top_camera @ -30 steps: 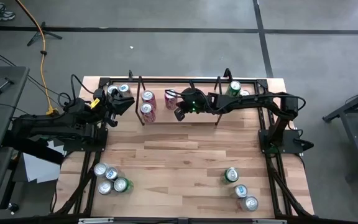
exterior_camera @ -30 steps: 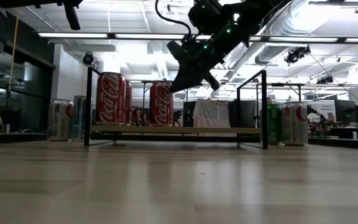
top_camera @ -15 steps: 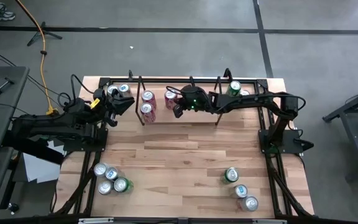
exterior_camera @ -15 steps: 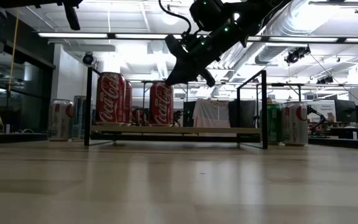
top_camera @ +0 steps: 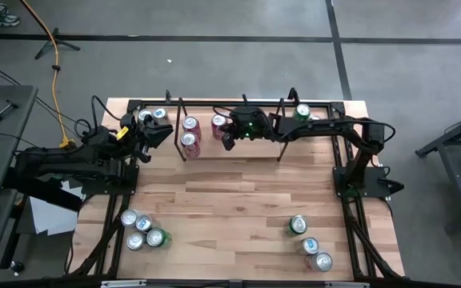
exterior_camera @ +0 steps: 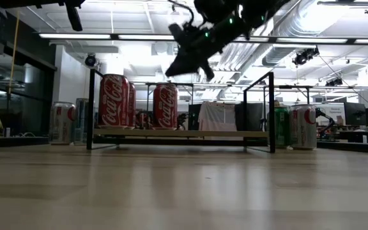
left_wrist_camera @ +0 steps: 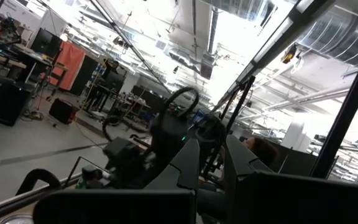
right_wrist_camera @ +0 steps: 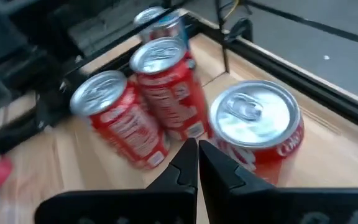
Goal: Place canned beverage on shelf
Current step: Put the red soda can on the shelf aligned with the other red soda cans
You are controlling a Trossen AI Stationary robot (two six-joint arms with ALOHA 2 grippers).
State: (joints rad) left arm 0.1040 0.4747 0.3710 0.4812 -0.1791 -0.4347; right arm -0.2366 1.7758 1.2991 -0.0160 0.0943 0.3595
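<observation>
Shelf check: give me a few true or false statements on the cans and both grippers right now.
1. Three red cans stand on the shelf. True.
2. The right gripper holds a can. False: it is shut and empty, above the shelf.
3. The left gripper is over the shelf's middle. False: it sits at the shelf's left end.
4. Loose cans stand near the table's front right corner. True.

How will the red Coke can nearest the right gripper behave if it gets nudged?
The red Coke can stands upright and tall for its base, so a high nudge may tip it. Its smooth round wall would likely roll once down. Neighbouring cans stand apart, offering little support.
</observation>
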